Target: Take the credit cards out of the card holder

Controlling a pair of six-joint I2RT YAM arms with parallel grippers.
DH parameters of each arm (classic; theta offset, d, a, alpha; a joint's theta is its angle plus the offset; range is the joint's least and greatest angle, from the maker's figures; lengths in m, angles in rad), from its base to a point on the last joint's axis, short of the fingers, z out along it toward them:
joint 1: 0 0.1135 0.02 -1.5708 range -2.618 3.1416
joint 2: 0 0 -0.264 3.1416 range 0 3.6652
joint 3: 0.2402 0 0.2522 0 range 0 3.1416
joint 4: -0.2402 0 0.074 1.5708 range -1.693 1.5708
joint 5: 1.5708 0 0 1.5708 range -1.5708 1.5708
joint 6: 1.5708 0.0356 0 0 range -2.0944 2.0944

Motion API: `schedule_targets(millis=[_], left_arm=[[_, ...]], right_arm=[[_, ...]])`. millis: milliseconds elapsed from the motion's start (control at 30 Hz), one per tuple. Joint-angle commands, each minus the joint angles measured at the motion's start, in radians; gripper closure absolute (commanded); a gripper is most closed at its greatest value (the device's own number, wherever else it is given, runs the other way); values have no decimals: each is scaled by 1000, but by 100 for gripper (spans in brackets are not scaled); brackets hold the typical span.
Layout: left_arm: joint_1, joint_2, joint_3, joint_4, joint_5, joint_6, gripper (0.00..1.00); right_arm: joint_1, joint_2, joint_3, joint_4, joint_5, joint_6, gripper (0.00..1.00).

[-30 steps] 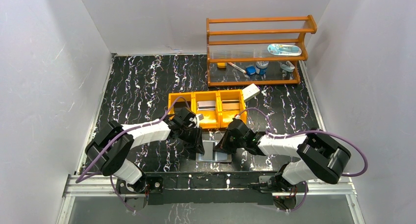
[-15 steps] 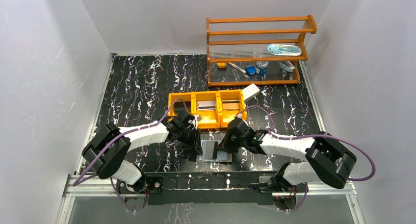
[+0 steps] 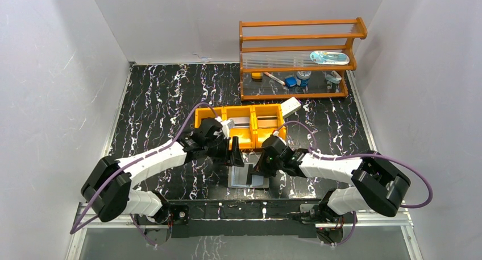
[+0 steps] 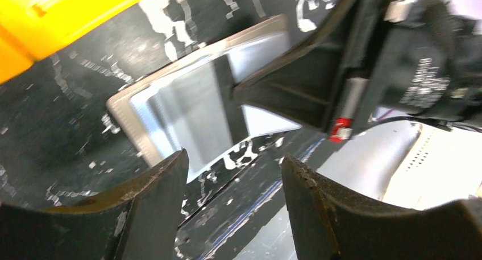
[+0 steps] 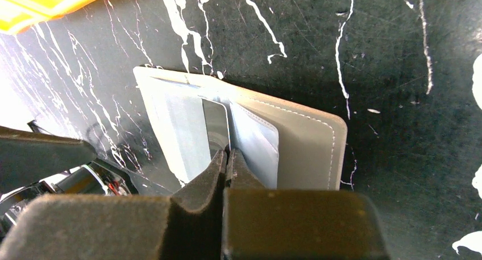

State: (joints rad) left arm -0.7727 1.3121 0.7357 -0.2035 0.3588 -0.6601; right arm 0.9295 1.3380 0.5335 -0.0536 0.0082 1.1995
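Note:
The grey card holder (image 3: 244,179) lies open on the table near the front edge, its pale blue-grey inner faces up (image 5: 307,152). My right gripper (image 5: 227,155) is shut on the edge of a grey credit card (image 5: 216,123) with a black stripe that lies flat in the holder. In the top view the right gripper (image 3: 257,169) sits at the holder's middle. My left gripper (image 3: 233,153) is open and empty, lifted above the holder's left side; its wrist view shows the holder (image 4: 170,112) below the jaws. A silvery grey card (image 3: 239,122) and a brownish card (image 3: 268,122) lie in the orange tray.
The orange three-compartment tray (image 3: 224,110) stands just behind the grippers. A white box (image 3: 290,106) leans at its right end. An orange shelf rack (image 3: 298,58) with small items stands at the back right. White walls close in both sides.
My left gripper has risen off the holder's left side and moved back toward the tray. My right gripper has stayed at the holder, shut.

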Motion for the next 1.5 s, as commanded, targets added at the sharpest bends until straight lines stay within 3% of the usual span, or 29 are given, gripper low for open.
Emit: schedule_targets(millis=[0, 167, 467, 667, 1033, 1400, 1467], left_arm=[[-2, 33, 53, 104, 179, 8, 40], [-2, 121, 60, 131, 214, -3, 41], [-2, 238, 92, 41, 185, 9, 50], [-2, 258, 72, 3, 118, -30, 59], [-2, 271, 36, -34, 82, -4, 65], [-2, 281, 31, -34, 69, -13, 68], [-2, 273, 33, -33, 50, -27, 69]], right_arm=[[1, 13, 19, -61, 50, 8, 95], [0, -19, -8, -23, 81, 28, 94], [0, -68, -100, 87, 44, 106, 93], [-1, -100, -149, 161, 15, 131, 79], [-3, -104, -172, 219, -13, 138, 63], [-5, -33, -119, 195, -43, 60, 71], [-5, -28, -103, 169, -42, 55, 82]])
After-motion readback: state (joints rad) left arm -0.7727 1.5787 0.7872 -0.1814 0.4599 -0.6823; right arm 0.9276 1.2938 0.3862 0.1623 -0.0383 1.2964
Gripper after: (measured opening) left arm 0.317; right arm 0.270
